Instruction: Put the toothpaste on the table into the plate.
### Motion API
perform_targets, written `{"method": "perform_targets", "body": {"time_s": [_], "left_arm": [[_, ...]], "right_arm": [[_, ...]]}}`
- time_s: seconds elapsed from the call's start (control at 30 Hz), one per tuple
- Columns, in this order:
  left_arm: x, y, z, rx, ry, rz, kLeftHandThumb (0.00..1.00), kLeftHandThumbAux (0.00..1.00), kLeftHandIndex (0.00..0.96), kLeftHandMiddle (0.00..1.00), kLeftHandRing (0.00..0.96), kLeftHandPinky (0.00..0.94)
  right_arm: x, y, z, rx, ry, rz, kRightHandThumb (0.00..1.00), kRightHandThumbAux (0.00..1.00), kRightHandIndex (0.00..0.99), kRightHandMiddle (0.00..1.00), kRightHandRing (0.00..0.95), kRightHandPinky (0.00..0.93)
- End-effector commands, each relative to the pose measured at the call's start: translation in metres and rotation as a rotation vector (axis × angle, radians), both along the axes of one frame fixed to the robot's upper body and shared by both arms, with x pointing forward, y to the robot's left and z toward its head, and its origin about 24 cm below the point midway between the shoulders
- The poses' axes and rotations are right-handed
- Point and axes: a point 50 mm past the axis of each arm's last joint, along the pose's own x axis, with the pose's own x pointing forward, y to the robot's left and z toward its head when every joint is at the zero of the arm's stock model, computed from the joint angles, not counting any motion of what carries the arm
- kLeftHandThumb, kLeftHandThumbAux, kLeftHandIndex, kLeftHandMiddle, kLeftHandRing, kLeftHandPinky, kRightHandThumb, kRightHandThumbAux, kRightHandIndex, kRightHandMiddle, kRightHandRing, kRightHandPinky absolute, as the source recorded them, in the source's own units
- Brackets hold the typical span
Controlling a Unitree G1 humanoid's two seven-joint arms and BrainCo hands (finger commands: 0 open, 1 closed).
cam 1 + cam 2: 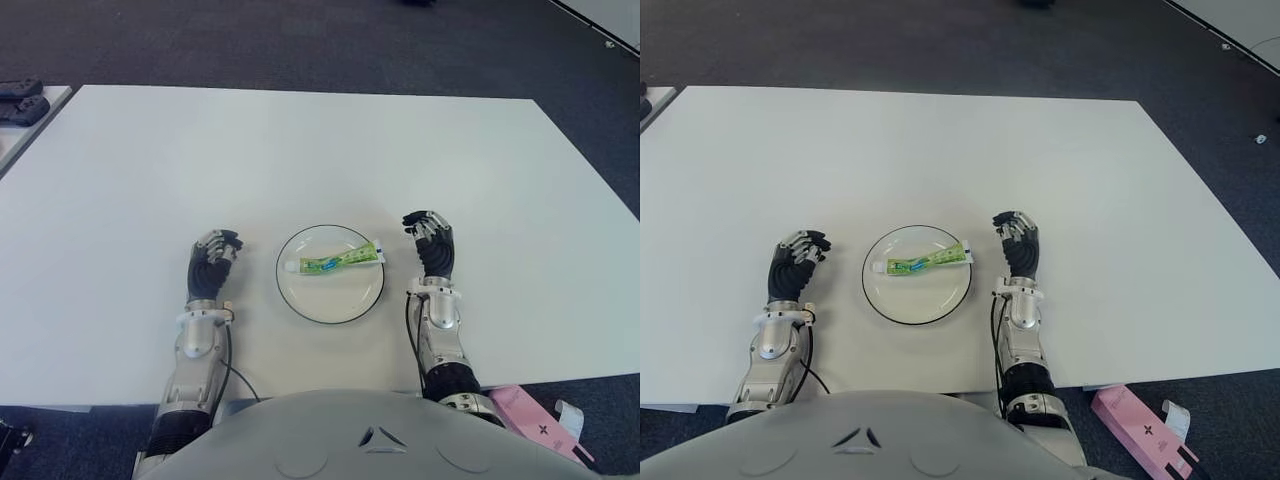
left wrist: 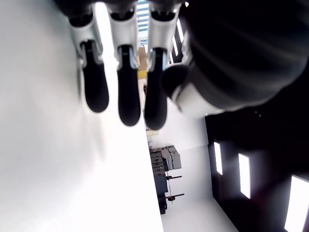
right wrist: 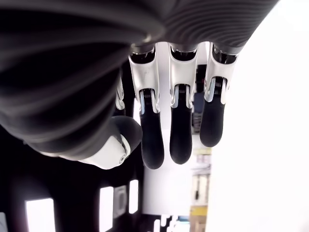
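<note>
On the broad white rectangular desk, a round white dark-rimmed plate holds the green toothpaste tube.
Left hand shows left of the plate, right hand right; both hands' fingers hang relaxed, gripping nothing.

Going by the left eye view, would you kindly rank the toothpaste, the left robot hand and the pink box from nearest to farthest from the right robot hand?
1. Toothpaste: in the plate, just left of the right robot hand.
2. Pink box: off the table, on the floor to the right.
3. Left robot hand: beyond the plate, on its left.
</note>
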Motion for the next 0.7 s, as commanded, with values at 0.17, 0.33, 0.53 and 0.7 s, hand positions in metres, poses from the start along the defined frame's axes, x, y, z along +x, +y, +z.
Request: {"method": "perform_targets", "body": {"time_s": [0.17, 0.33, 0.53, 0.7], "left_arm": [[0.0, -0.0025, -0.0035, -0.001, 0.019, -0.026, 0.703, 0.726, 0.424, 0.496, 0.484, 0.479], [0.0, -0.0021, -0.0042, 0.003, 0.02, -0.027, 0.702, 0.726, 0.425, 0.501, 0.489, 0.477], [0.0004, -0.0033, -0.0043, 0.0, 0.02, -0.026, 0.704, 0.726, 0.425, 0.495, 0.477, 0.458], [0.0017, -0.0042, -0.0036, 0.003, 0.017, -0.027, 0.704, 0.726, 0.425, 0.493, 0.472, 0.459]], "right_arm": [[-0.0064, -0.0038, -0.0142, -0.007, 0.058, 0.0, 0.705, 0.729, 0.43, 0.486, 0.454, 0.432], [-0.007, -0.003, -0.0154, -0.008, 0.063, 0.02, 0.708, 0.728, 0.43, 0.478, 0.45, 0.436], [-0.0089, -0.0032, -0.0173, -0.025, 0.086, 0.046, 0.709, 0.727, 0.429, 0.464, 0.444, 0.439], [-0.0102, -0.0035, -0.0188, -0.045, 0.11, 0.063, 0.711, 0.728, 0.428, 0.459, 0.442, 0.44]]}}
